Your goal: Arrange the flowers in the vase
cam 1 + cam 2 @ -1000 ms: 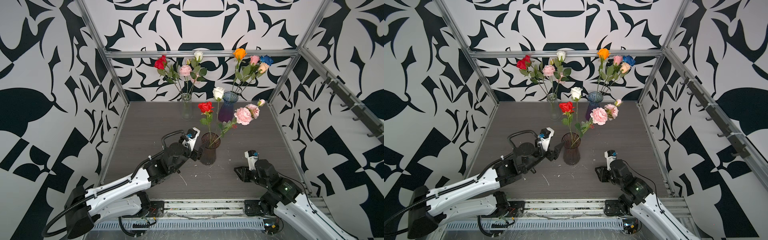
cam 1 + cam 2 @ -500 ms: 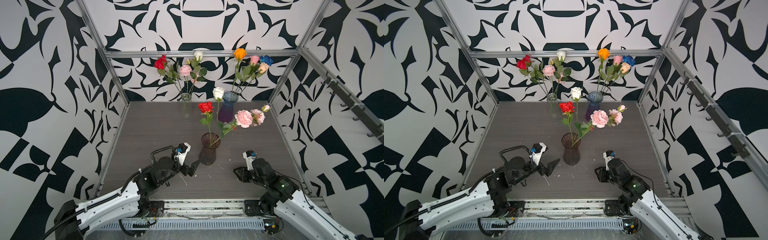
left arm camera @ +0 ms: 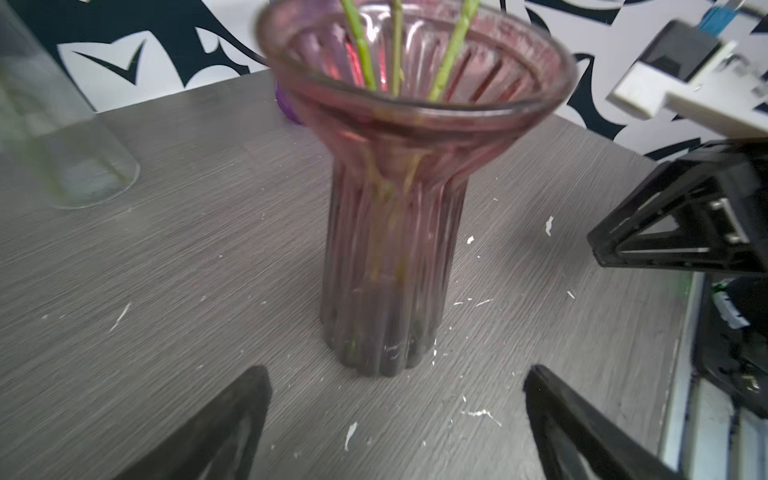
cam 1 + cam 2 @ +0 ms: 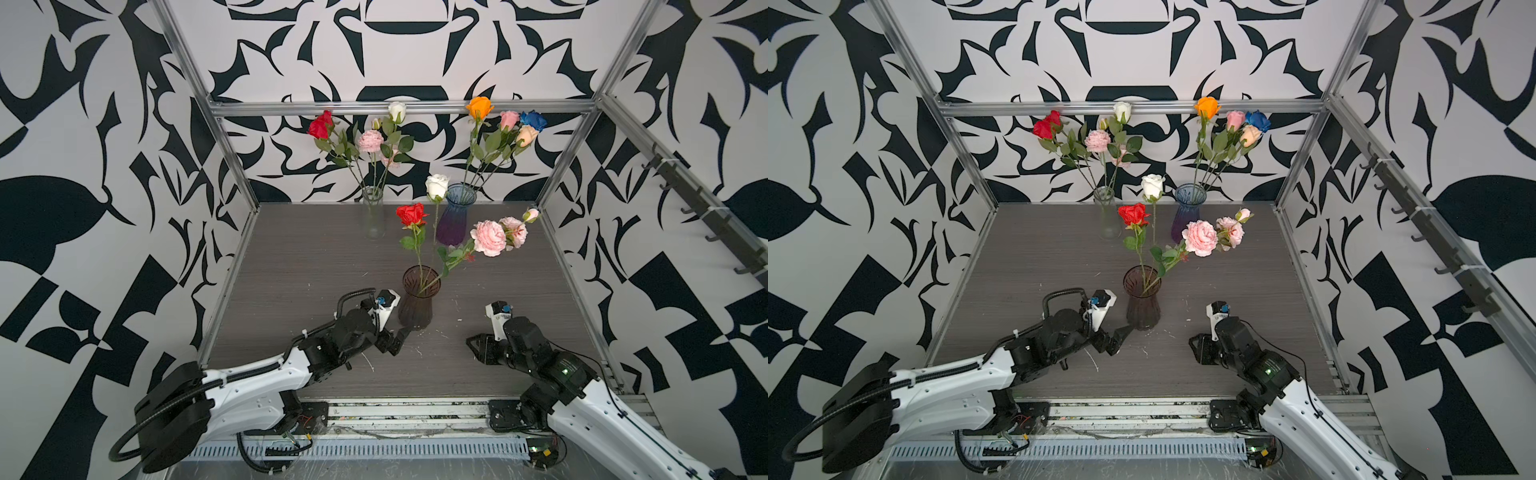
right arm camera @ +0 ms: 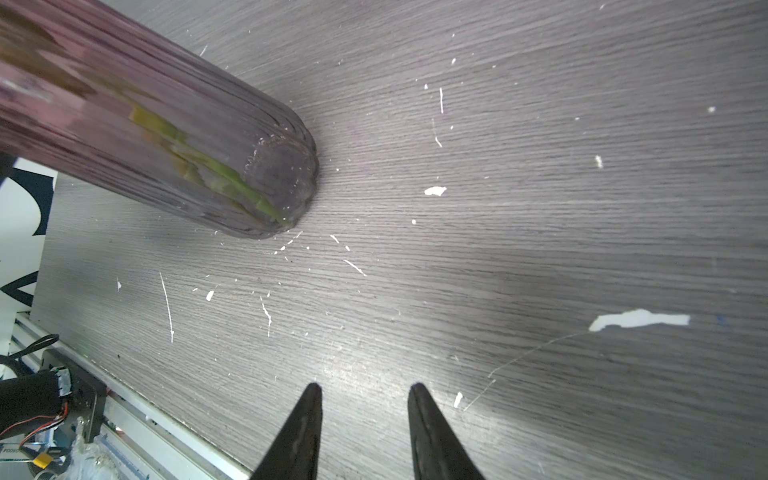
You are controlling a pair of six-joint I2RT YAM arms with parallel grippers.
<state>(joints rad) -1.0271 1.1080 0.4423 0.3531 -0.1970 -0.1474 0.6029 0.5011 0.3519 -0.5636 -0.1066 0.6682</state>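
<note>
Grey wood-grain laminate makes up the surface [image 4: 311, 257]. Near its front middle a ribbed vase [image 4: 417, 305] of smoky pink glass is set upright. Three of the flowers [image 3: 453, 54] are held in it: a red rose [image 4: 411, 215], a white rose [image 4: 437, 187] standing taller behind it, and a spray of pink blooms [image 4: 488, 237] leaning out to the right. At the back edge a clear vase [image 4: 372, 216] and a blue vase [image 4: 455, 220] are placed side by side (more of the flowers are stood in each). The left tool [image 4: 401, 340] is seen well above the surface beside the ribbed vase, its jaws spread wide with nothing between them. In the left wrist view its fingers [image 3: 232, 415] are shown apart from the glass. The right tool [image 5: 365, 388] is held further right, well apart from the ribbed vase, its jaws parted a little and empty. White flecks [image 5: 434, 191] are scattered over the surface.
</note>
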